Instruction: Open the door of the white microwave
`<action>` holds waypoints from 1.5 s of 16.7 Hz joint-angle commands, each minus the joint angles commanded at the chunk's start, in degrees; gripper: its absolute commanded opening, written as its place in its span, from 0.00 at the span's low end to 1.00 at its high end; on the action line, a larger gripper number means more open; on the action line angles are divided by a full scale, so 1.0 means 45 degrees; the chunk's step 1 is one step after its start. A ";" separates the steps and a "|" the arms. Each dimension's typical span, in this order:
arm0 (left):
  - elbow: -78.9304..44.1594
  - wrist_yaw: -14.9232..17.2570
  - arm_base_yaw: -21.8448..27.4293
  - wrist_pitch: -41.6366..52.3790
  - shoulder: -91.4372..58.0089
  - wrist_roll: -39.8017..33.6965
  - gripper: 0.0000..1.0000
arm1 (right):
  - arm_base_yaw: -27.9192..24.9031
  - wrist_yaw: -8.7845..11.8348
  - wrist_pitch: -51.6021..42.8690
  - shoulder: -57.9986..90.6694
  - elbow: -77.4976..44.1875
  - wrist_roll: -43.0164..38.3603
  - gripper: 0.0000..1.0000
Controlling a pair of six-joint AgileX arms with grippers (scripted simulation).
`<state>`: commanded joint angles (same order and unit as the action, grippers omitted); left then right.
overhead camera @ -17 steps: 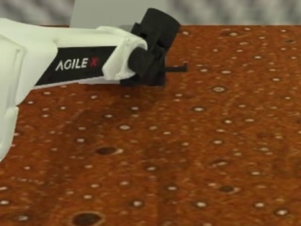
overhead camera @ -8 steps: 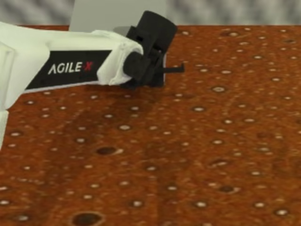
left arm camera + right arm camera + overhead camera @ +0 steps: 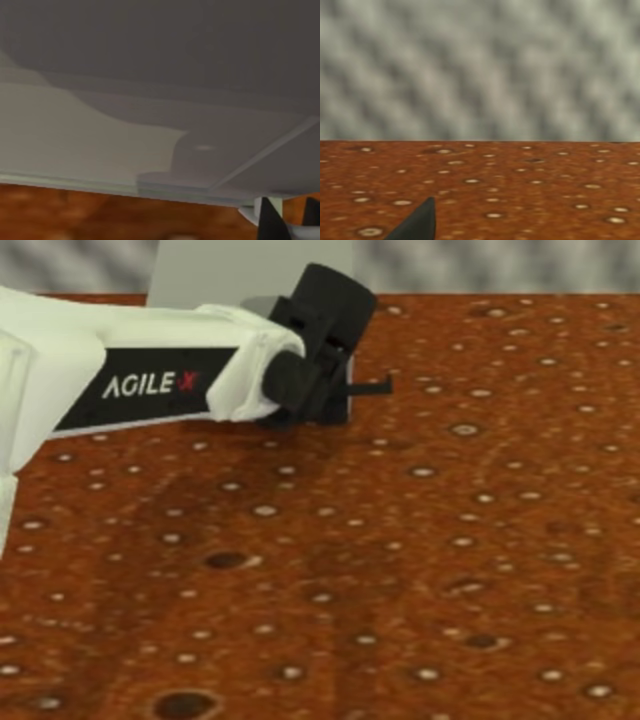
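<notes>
Microwave [image 3: 250,270] at table's [image 3: 450,540] far left, front facing near; left tool [image 3: 345,375] against it, grip unclear

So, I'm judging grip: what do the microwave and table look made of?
The boxy off-white microwave looks like matte painted metal or plastic: flat, even, no glare. The reddish-brown speckled table looks like rough stone or rusted sheet, mottled and pitted; which one is unclear.
</notes>
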<state>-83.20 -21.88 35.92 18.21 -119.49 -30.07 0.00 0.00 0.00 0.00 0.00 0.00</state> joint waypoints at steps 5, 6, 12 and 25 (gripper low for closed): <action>0.0000 0.0000 0.0000 0.0000 0.0000 0.0000 0.00 | 0.0000 0.0000 0.0000 0.0000 0.0000 0.0000 1.00; 0.0000 0.0000 0.0000 0.0000 0.0000 0.0000 0.00 | 0.0000 0.0000 0.0000 0.0000 0.0000 0.0000 1.00; 0.0000 0.0000 0.0000 0.0000 0.0000 0.0000 0.00 | 0.0000 0.0000 0.0000 0.0000 0.0000 0.0000 1.00; 0.0926 0.0494 -0.0079 -0.0613 0.0573 0.0737 0.00 | 0.0000 0.0000 0.0000 0.0000 0.0000 0.0000 1.00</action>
<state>-79.04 -19.66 35.57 15.45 -116.91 -26.76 0.00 0.00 0.00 0.00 0.00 0.00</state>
